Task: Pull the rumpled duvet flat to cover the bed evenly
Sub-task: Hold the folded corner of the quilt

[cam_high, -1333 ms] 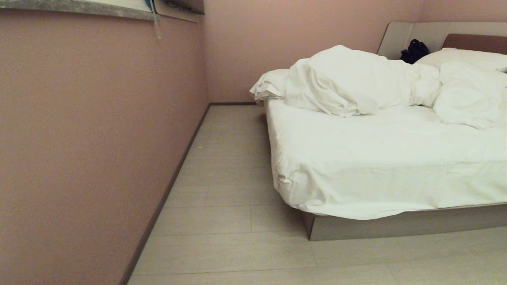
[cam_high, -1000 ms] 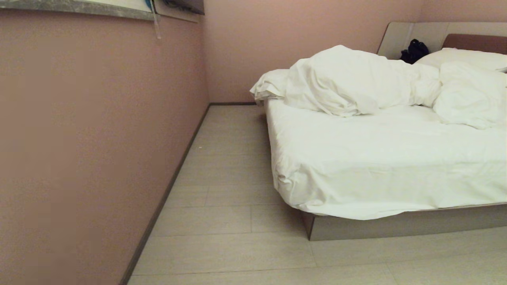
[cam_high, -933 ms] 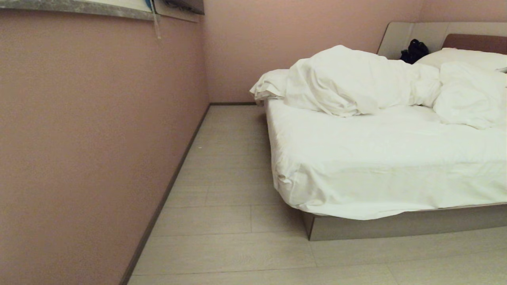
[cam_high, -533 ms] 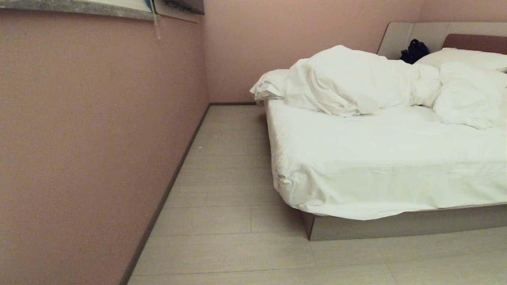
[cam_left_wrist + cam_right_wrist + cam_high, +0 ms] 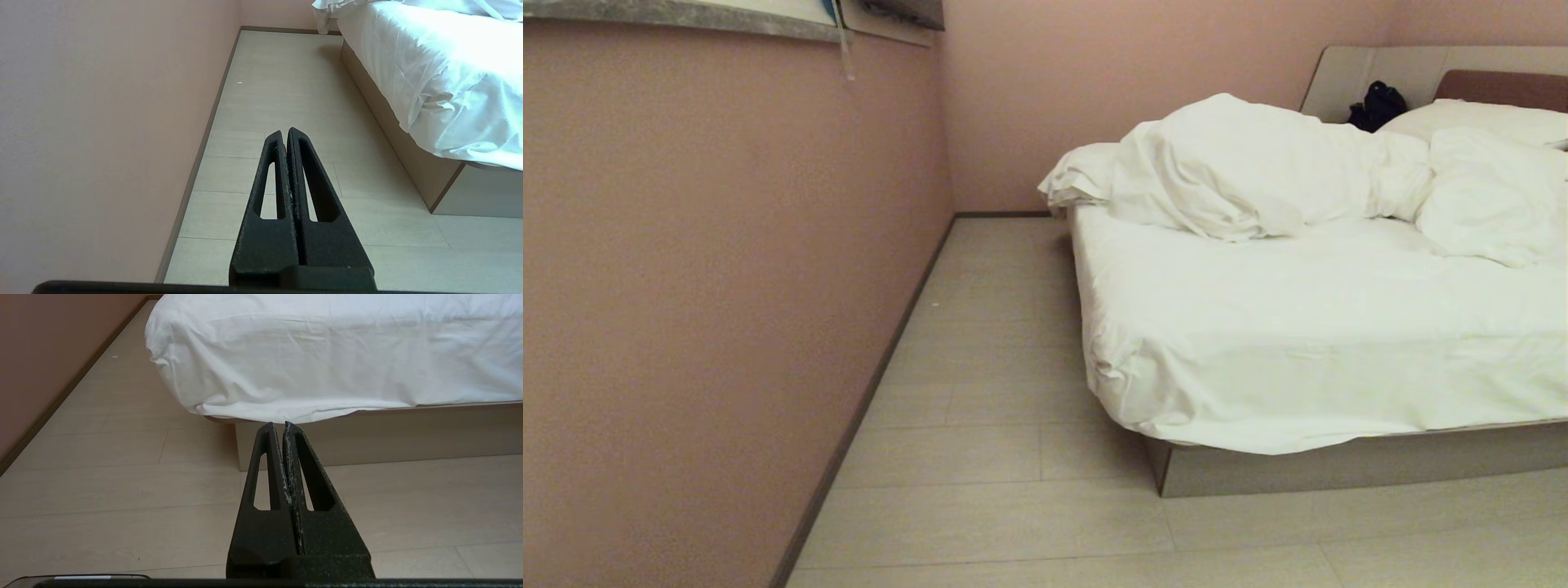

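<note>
The white duvet (image 5: pixel 1258 171) lies bunched in a puffy heap across the far half of the bed (image 5: pixel 1339 465), near the headboard. The near half of the mattress shows only the white fitted sheet (image 5: pixel 1298 327). Neither arm appears in the head view. In the left wrist view my left gripper (image 5: pixel 284 131) is shut and empty, hanging over the floor beside the bed's near left corner (image 5: pixel 445 192). In the right wrist view my right gripper (image 5: pixel 278 424) is shut and empty, level with the foot of the bed (image 5: pixel 367 433), short of it.
A pink wall (image 5: pixel 727 286) runs along the left, leaving a strip of pale plank floor (image 5: pixel 988 367) between it and the bed. A pillow (image 5: pixel 1486 118) and a dark object (image 5: pixel 1376 104) sit by the headboard (image 5: pixel 1347 73). A window sill (image 5: pixel 686 16) crosses the wall's top.
</note>
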Controlling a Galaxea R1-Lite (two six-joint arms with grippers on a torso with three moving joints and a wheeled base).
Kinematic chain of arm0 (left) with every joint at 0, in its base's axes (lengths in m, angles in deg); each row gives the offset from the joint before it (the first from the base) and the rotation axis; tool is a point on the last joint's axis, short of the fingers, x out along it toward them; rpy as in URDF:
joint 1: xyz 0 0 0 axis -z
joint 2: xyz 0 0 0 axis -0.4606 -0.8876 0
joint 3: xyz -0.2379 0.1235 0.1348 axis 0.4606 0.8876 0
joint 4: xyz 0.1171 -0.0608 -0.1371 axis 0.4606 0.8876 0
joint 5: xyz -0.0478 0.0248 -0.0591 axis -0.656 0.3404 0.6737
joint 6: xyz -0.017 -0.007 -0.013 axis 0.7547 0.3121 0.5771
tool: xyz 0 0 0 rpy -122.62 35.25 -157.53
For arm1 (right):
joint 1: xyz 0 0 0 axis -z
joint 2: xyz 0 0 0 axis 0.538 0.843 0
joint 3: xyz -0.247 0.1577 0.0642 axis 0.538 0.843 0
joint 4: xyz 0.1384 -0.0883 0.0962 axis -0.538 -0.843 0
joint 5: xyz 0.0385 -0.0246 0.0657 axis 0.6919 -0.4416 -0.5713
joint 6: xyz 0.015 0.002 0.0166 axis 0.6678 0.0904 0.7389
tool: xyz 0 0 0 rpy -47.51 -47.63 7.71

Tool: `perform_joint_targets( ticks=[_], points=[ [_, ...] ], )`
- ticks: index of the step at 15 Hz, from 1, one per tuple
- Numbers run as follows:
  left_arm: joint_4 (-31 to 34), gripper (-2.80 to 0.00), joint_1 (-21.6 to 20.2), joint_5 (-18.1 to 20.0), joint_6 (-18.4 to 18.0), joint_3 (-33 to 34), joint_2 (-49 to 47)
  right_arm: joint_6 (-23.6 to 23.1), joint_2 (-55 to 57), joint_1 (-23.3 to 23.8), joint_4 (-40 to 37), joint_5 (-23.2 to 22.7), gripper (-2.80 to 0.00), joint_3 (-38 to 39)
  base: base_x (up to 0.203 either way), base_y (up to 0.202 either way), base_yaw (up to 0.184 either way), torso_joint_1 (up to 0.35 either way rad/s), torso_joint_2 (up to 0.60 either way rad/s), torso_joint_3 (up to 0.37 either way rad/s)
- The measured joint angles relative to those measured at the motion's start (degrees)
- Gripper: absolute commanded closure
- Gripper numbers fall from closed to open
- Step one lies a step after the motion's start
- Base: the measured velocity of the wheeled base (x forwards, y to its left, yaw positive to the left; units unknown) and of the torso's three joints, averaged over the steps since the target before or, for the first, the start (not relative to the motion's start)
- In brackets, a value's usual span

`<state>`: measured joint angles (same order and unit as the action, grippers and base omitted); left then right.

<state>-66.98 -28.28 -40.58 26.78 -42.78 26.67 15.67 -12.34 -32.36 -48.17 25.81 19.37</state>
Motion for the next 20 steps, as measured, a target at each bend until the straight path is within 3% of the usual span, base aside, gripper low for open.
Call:
perform_joint_targets(
  ticks=[20],
  points=[
    [0.0, 0.00, 0.0, 0.0, 0.0, 0.0, 0.0, 0.0, 0.0, 0.0, 0.0, 0.0, 0.00, 0.0, 0.187, 0.000, 0.001, 0.003, 0.00, 0.003]
  ],
)
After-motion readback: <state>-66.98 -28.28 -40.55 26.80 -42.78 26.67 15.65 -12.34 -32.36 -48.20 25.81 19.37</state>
